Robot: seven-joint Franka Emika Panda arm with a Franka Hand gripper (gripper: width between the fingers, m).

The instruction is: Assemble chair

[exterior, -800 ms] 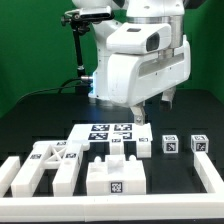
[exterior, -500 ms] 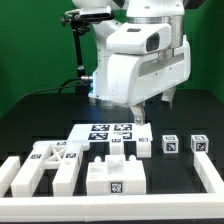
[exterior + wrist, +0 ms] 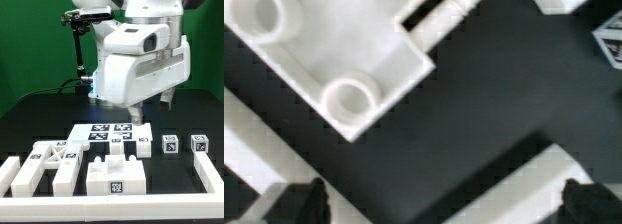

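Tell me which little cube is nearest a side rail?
The cube at the exterior view's right end of the row, next to the rail; the other one stands farther off.

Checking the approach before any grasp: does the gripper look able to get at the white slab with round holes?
Probably yes: the gripper is open and empty, and the slab lies uncovered below it, not yet between its jaws, with nothing resting on top.

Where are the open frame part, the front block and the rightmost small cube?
open frame part (image 3: pixel 45 153), exterior view, on its tagged top face.
front block (image 3: pixel 113 178), exterior view, on its front face.
rightmost small cube (image 3: pixel 198 143), exterior view, on its tagged face.
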